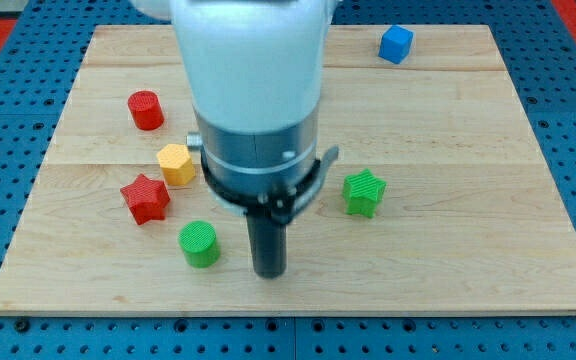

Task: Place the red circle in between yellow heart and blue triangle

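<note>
The red circle (146, 109) lies at the view's left, near the board's upper left. My tip (269, 271) is near the view's bottom centre, just right of a green circle (200, 243) and far below and right of the red circle. No yellow heart or blue triangle shows; the arm's white body hides the board's upper middle.
A yellow hexagon (176, 164) and a red star (145, 198) lie left of the arm. A green star (364, 192) lies to its right. A blue cube (396, 44) sits at the top right. The wooden board (468, 230) ends near the view's bottom.
</note>
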Controlling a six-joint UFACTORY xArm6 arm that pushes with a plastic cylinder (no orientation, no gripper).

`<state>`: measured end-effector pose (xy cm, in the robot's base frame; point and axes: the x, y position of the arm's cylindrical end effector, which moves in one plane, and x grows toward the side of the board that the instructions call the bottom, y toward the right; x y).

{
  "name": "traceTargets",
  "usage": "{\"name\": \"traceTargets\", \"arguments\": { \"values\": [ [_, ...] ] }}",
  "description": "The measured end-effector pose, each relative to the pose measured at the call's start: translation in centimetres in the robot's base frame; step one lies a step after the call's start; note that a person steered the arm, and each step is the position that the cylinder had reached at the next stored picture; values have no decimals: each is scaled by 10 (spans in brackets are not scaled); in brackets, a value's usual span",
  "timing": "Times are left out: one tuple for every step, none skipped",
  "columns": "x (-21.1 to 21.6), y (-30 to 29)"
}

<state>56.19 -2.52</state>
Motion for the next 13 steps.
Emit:
{"name": "traceTargets", "arguments": {
  "values": [
    [-37, -23],
    [-10, -49],
    [2, -48],
    [-1, -85],
    [-6, -148],
    [-5, -179],
    [-6, -170],
    [-58, -170],
    [-109, -170],
    [-160, -169],
    [-178, -207],
    [-181, -164],
    [-191, -132]
  ]
}}
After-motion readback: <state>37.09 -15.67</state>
